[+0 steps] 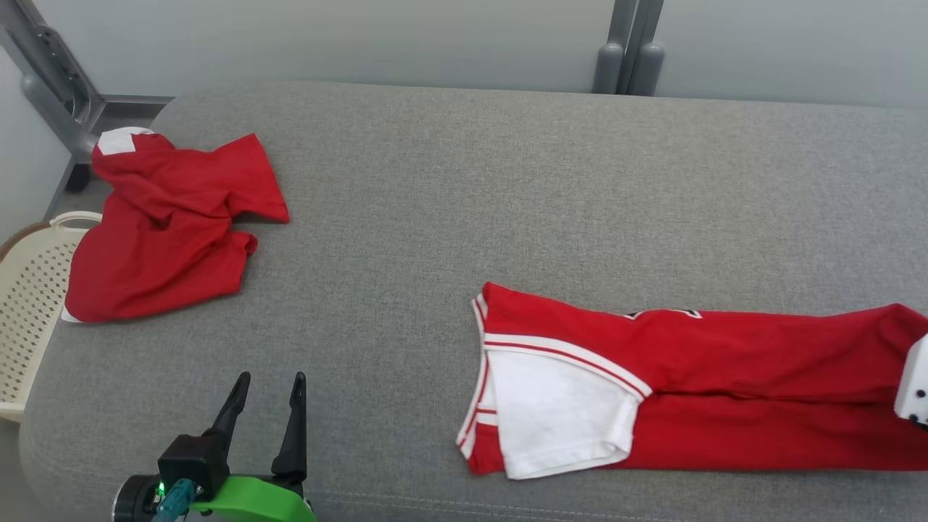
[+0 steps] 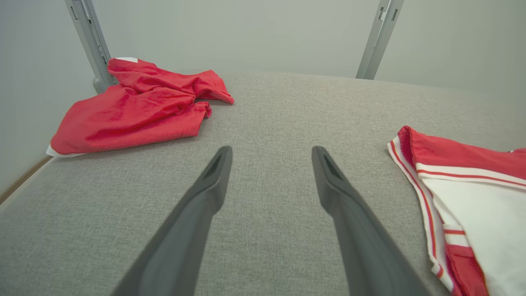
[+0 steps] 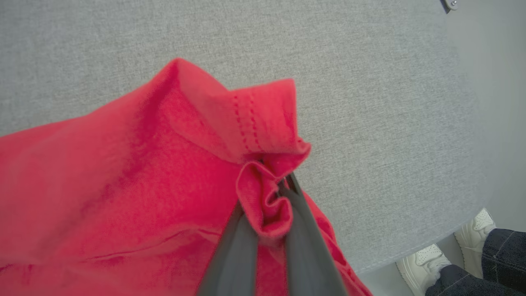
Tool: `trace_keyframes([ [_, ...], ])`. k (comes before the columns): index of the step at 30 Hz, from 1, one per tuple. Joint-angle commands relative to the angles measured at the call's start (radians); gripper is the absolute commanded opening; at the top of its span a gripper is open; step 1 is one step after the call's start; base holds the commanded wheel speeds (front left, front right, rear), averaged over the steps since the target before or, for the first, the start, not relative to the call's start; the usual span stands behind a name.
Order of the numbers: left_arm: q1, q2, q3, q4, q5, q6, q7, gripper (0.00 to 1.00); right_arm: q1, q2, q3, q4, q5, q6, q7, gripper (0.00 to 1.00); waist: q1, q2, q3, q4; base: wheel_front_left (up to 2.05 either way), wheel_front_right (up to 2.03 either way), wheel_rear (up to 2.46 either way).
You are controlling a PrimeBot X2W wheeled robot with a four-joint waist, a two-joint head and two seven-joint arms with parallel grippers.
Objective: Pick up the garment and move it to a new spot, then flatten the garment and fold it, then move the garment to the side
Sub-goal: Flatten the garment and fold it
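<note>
Work surface: a grey padded table (image 1: 449, 181) with rounded corners, set against a pale wall, with grey metal posts (image 1: 627, 51) behind its far edge.

Garment (image 1: 725, 377): red, with a white sleeve and red-and-white striped trim. It lies on the near right part of the table, stretched long from near the middle to the right edge of the head view. The white sleeve lies at its left end, on top of the red cloth. A dark printed mark shows along its far edge, too small to read.

Right gripper (image 3: 283, 185): fingers clenched on a bunched fold of the garment's red stitched hem, at the garment's right end. The cloth gathers between the two dark fingers and rises in a ridge from the pinch.

Left gripper (image 1: 267, 384): fingers spread wide, grasping nothing, over bare table at the near left, well apart from the garment's sleeve end.

Second red shirt (image 1: 174, 225): crumpled at the far left corner of the table, with white patches at its edges, well apart from the garment.

Basket (image 1: 29, 319): cream, perforated, just beside the table's left edge.

A person's white shoes (image 3: 435, 263) and dark trouser legs show on the floor past the table edge in the right wrist view
</note>
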Motion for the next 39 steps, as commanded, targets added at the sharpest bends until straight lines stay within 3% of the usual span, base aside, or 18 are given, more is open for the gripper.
trace_keyframes([
  [1,0.014,0.006,0.002,-0.002,0.007,-0.003,-0.001,1.00,0.011,-0.021,-0.020,-0.018,-0.023,-0.001,0.004,0.00,0.0000,0.0000,-0.007,-0.004,0.00,0.00,0.00],
  [6,0.028,0.007,-0.001,-0.001,0.011,-0.003,-0.001,1.00,0.025,-0.051,-0.053,-0.073,-0.069,-0.001,0.038,0.00,0.0000,0.0000,-0.024,-0.007,0.00,0.00,0.00],
  [10,0.036,0.004,-0.004,0.002,0.009,-0.004,-0.001,1.00,0.048,-0.042,-0.018,-0.118,-0.067,-0.001,0.079,0.00,0.0000,0.0000,-0.038,-0.009,0.00,0.00,0.00],
  [17,0.044,-0.003,-0.007,0.006,0.004,-0.002,-0.001,1.00,0.086,0.015,0.162,-0.200,0.102,-0.001,0.168,0.00,0.0000,0.0000,-0.062,-0.011,0.00,0.00,0.00],
  [23,0.040,-0.007,-0.009,0.010,0.002,-0.001,-0.001,1.00,0.080,0.022,0.323,-0.232,0.207,-0.001,0.203,0.00,0.0000,0.0000,-0.074,-0.009,0.00,0.00,0.00],
  [31,0.030,-0.012,-0.016,0.020,0.000,-0.005,-0.001,1.00,0.002,0.068,0.524,-0.145,0.295,-0.001,0.177,0.00,0.0000,0.0000,-0.084,0.008,0.00,0.00,0.00],
  [39,0.005,-0.022,-0.030,0.028,0.009,-0.011,-0.001,1.00,-0.102,0.096,0.618,0.040,0.338,-0.001,0.070,0.00,0.0000,0.0000,-0.068,0.051,0.00,0.00,0.00],
])
